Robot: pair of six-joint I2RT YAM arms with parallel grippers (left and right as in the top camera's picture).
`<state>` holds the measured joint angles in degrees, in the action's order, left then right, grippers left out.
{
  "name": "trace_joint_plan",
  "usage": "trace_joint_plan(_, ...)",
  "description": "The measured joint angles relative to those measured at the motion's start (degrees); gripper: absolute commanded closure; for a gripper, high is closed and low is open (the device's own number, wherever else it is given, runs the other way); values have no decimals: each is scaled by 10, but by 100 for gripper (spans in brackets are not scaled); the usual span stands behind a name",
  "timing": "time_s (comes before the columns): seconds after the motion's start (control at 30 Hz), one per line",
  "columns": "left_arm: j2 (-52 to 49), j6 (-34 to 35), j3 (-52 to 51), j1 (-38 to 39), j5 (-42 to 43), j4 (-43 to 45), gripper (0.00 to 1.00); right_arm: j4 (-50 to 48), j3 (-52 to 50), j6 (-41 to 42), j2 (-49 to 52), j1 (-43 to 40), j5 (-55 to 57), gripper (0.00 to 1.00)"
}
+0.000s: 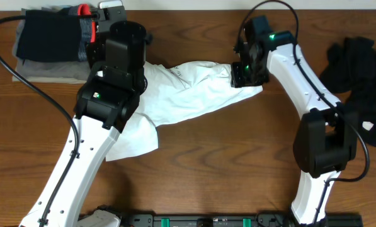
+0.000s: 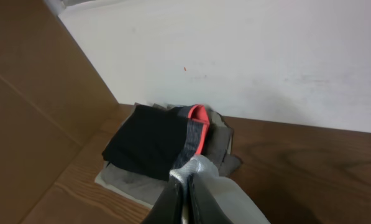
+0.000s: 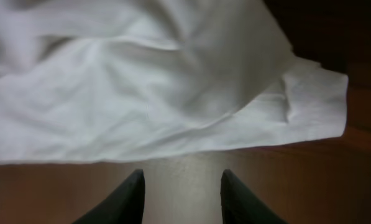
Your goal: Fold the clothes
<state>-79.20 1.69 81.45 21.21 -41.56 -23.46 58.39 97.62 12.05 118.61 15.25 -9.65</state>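
Note:
A white shirt [image 1: 188, 94] lies crumpled across the middle of the table. My left gripper [image 2: 186, 186] is shut on a pinch of its white cloth [image 2: 225, 193] and holds it up near the back left; in the overhead view the gripper is hidden under the arm. My right gripper [image 3: 182, 180] is open and empty, its fingers just short of the shirt's edge [image 3: 173, 93] at the right end, over bare table. It shows in the overhead view [image 1: 244, 75] at the shirt's right end.
A stack of folded clothes, dark on grey with a red trim [image 1: 52, 41], sits at the back left, also in the left wrist view [image 2: 154, 143]. A heap of black clothes [image 1: 364, 82] lies at the far right. A wall rises behind the table.

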Motion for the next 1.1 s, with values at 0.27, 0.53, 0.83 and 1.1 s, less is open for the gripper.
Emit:
trace_joint_plan(0.27, 0, 0, 0, 0, 0, 0, 94, -162, -94, 78, 0, 0, 17, 62)
trace_joint_plan(0.53, 0, 0, 0, 0, 0, 0, 94, -239, -124, 93, 0, 0, 17, 83)
trace_joint_plan(0.83, 0, 0, 0, 0, 0, 0, 94, -255, -124, 108, 0, -9, 17, 81)
trace_joint_plan(1.1, 0, 0, 0, 0, 0, -3, 94, -202, -125, 148, 0, -35, 48, 54)
